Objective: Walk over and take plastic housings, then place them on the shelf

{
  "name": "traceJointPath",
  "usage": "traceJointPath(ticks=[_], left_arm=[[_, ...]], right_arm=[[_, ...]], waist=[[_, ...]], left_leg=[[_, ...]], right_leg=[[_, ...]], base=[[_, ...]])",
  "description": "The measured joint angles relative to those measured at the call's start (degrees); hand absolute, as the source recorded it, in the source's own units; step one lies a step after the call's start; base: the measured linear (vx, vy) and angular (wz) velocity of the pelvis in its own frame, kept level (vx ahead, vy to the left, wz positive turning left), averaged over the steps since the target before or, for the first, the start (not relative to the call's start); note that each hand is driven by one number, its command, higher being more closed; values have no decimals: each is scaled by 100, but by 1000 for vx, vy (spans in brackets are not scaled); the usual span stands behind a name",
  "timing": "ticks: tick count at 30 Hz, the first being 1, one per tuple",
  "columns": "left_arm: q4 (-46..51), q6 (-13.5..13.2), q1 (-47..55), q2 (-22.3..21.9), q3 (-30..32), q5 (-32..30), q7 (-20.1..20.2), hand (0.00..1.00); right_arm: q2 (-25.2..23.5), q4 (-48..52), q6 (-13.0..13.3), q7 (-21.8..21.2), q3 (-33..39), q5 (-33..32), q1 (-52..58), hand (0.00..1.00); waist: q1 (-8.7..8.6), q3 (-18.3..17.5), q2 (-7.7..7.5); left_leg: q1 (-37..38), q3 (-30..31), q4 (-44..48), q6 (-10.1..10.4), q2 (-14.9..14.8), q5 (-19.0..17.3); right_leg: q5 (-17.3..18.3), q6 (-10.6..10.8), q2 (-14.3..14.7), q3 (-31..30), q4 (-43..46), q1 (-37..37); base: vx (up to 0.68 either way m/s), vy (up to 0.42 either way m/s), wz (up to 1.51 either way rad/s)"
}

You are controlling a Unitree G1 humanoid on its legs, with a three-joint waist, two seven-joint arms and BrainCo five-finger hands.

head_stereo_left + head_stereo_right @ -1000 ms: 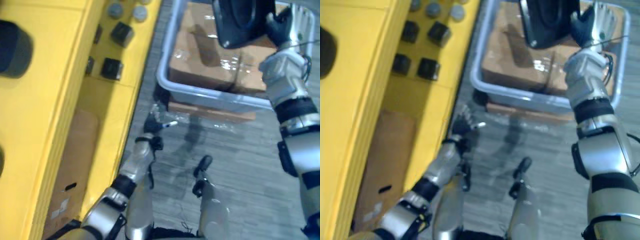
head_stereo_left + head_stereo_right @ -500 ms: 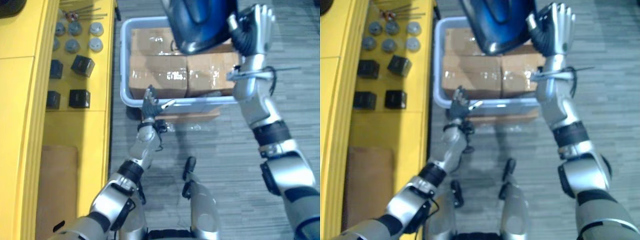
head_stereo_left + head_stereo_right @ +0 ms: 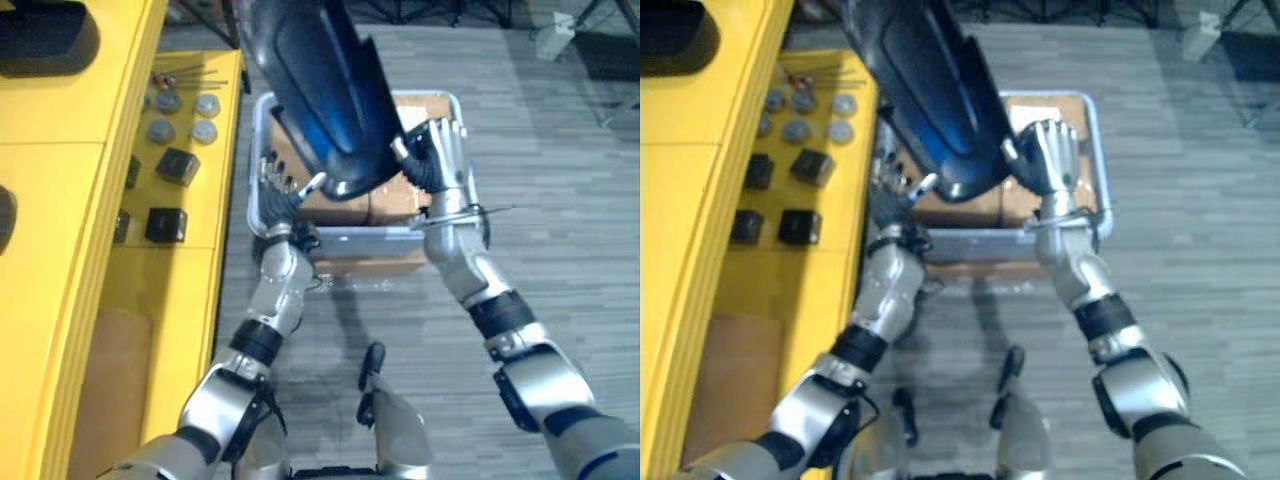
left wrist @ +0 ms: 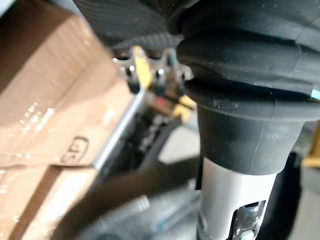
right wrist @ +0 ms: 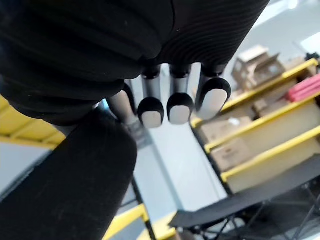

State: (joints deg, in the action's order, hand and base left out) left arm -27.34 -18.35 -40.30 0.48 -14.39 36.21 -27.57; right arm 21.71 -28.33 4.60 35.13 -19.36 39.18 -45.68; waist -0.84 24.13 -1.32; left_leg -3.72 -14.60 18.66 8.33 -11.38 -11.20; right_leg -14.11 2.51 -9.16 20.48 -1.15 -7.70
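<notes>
- Holding anything, is the right hand [image 3: 440, 165]?
- It is gripping the plastic housing [image 3: 320, 90] by its lower edge, thumb pressing on one face and fingers [image 5: 181, 107] curling over, dark tips bending inward. The housing is a big, curved shell, glossy, dark blue to black, and it is rising up and away from that hand.
- And the left hand [image 3: 280, 195]?
- It is reaching up at the shell's lower corner across from the right hand, with fingers straight and spread and the thumb sticking out sideways. It is gripping nothing, and I cannot tell whether the tips are touching the plastic.
- What is lying beneath the hands?
- A pale grey bin [image 3: 400, 238] with a rounded rim is sitting on the plank floor [image 3: 560, 180] just below both hands, carrying taped cardboard boxes [image 3: 388, 205].
- Beyond the left hand?
- A smooth yellow shelf [image 3: 60, 200] is running along on its outer side, bearing small black blocks [image 3: 165, 223] and round grey discs [image 3: 206, 104].
</notes>
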Motion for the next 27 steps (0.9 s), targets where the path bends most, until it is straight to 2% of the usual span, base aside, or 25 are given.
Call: traceJointPath(ticks=[3, 5, 11, 15, 21, 27], left_arm=[[48, 15, 15, -7, -44, 393, 287, 0], [90, 84, 26, -17, -45, 399, 361, 0], [166, 341, 52, -82, -100, 399, 360, 0], [166, 488, 176, -81, -113, 399, 351, 0], [168, 713, 221, -86, -201, 392, 308, 0], [166, 724, 243, 42, -178, 391, 231, 0]], right_arm=[[-6, -210, -98, -1, -120, -3, 37, 100], [-8, -224, -107, -1, -147, -3, 83, 100], [5, -243, -105, 0, -205, -10, 210, 100], [-5, -264, -48, 0, -229, -7, 259, 100], [-128, -167, 339, 12, -304, -4, 417, 100], [-135, 421, 631, -21, -317, -14, 737, 100]], waist=[[17, -41, -1], [24, -82, 0], [28, -97, 1], [48, -251, 4], [107, -424, -3], [123, -424, -3]], left_leg=[[164, 13, -23, -2, 11, 1], [158, 25, -17, -2, 17, -2], [72, 160, 13, -1, 8, -3], [57, 155, 9, 0, 11, -2], [65, 141, -11, 0, 21, -3], [79, 86, 6, -1, 24, -4]], right_leg=[[-24, 23, 5, 31, -123, 237], [-26, 26, 2, 54, -151, 257], [-32, 19, 16, 158, -193, 292], [-77, 22, 27, 158, -255, 292], [-94, 25, 27, 144, -285, 291], [-144, 13, 32, 89, -331, 294]], base=[[5, 27, 5], [-14, 5, 2], [-23, 1, 7], [23, 18, 0], [23, 29, 0], [-20, 30, -5]])
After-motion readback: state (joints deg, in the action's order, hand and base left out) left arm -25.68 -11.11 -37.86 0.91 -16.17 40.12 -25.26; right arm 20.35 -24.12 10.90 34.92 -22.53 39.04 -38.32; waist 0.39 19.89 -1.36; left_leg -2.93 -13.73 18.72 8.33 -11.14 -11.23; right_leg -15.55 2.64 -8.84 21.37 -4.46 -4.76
